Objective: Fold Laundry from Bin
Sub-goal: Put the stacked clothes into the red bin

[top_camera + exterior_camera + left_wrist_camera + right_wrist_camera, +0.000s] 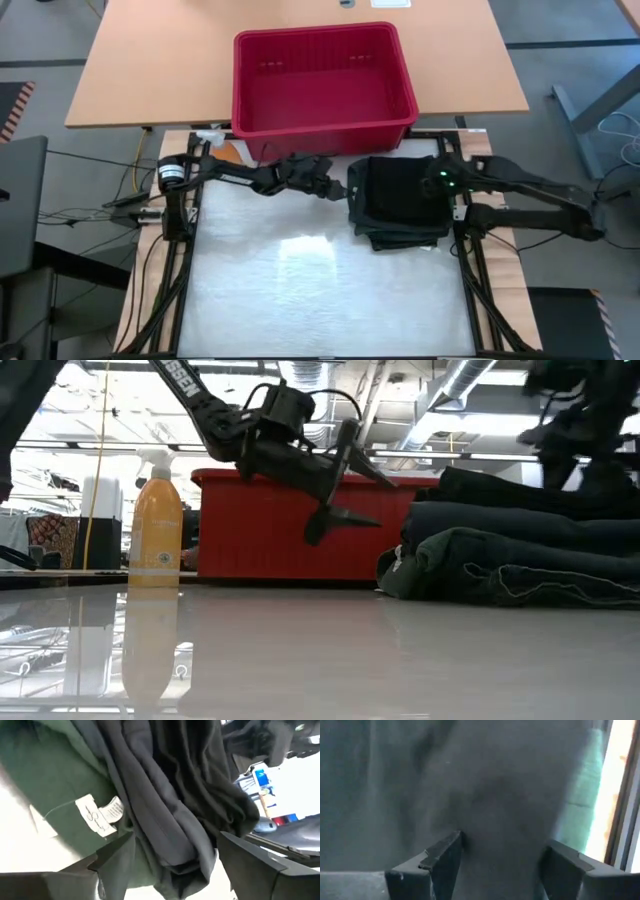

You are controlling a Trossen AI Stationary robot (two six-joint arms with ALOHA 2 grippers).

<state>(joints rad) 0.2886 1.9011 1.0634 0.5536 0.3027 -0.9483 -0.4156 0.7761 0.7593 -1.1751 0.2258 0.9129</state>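
Right of centre in the overhead frame, the laundry [403,203] sits stacked below the red bin [322,82]; left gripper [338,189] and right gripper [440,184] flank it, both released, next probably shifting the stack left toward the centre

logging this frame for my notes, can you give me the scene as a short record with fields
laundry: stack of dark folded garments on the table's right half, in front of the bin
bin: red bin behind the stack, looks empty from above
left gripper: left gripper open, raised beside the stack's left edge, holding nothing
right gripper: right gripper open, over the stack's right side
other: orange spray bottle at the table's back left
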